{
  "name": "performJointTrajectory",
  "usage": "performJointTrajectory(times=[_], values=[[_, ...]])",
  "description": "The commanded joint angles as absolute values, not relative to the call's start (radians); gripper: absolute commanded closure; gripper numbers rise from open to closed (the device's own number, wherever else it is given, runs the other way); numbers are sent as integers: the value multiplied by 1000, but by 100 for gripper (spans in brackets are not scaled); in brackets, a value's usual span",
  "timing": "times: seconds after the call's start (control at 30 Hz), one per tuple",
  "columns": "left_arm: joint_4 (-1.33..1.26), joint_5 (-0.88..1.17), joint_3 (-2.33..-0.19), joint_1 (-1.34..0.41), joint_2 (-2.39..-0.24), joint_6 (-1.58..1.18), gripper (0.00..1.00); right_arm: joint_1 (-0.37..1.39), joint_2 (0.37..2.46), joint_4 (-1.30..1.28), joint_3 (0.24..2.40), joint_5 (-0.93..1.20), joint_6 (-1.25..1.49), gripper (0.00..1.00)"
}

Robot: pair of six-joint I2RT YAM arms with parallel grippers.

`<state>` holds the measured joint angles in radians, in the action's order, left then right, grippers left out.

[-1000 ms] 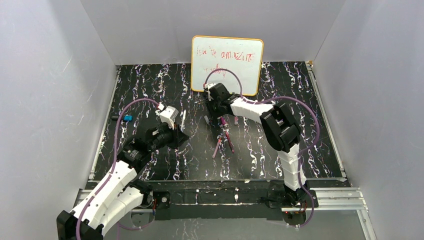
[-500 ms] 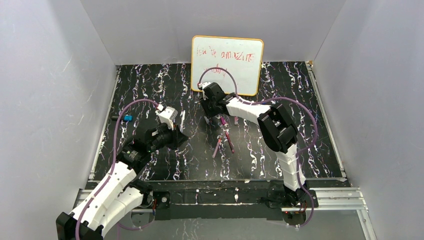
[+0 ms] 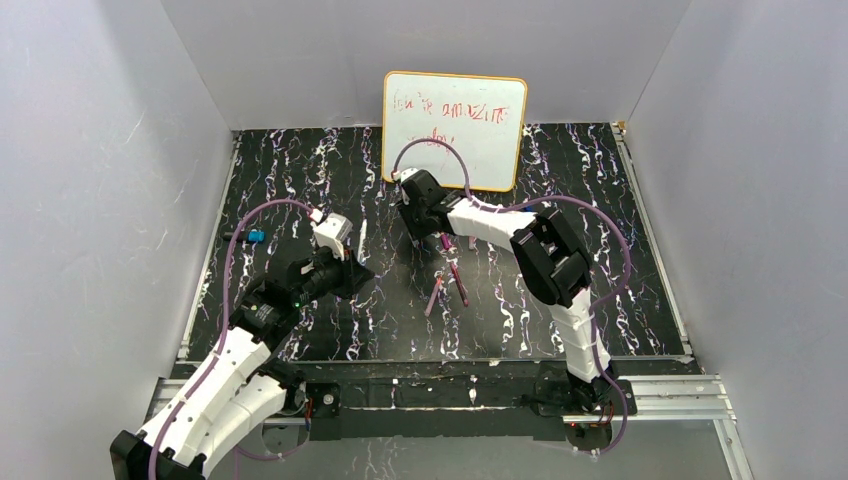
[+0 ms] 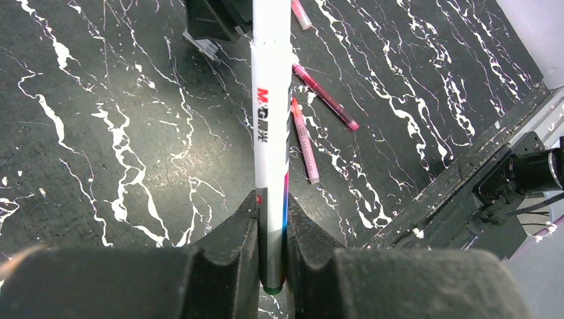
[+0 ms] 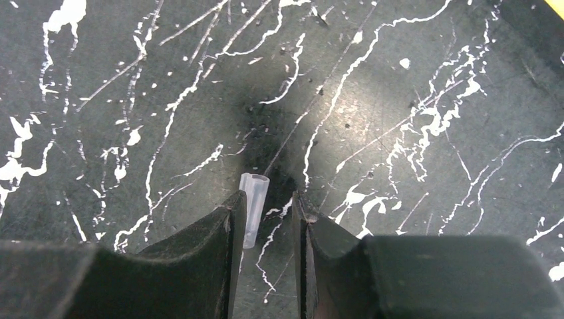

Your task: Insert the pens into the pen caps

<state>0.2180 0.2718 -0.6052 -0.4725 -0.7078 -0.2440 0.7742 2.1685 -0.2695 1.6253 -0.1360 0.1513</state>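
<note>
Meanwhile, left gripper [image 4: 271, 222] clamps a white pen [image 4: 271, 119]; right gripper [image 5: 268, 212], parted, straddles a translucent cap [image 5: 253, 207], perhaps touching it.

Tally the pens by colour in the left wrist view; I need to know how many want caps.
White pen, in the left pincer: 1
Pink pens, lying loose: 2
Total: 3. A pink stub at the top edge is cut off, so not counted.
</note>
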Motion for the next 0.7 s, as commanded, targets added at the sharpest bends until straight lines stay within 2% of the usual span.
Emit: performJointTrajectory(times=[0.0, 0.33, 0.67], values=[[235, 262, -632, -468, -689, -239, 100, 757, 2095, -226, 1591, -178, 164, 60], [229, 271, -630, -468, -699, -239, 100, 674, 1977, -216, 1489, -198, 160, 60], [229, 274, -632, -468, -711, -238, 100, 657, 1958, -258, 1449, -187, 151, 61]])
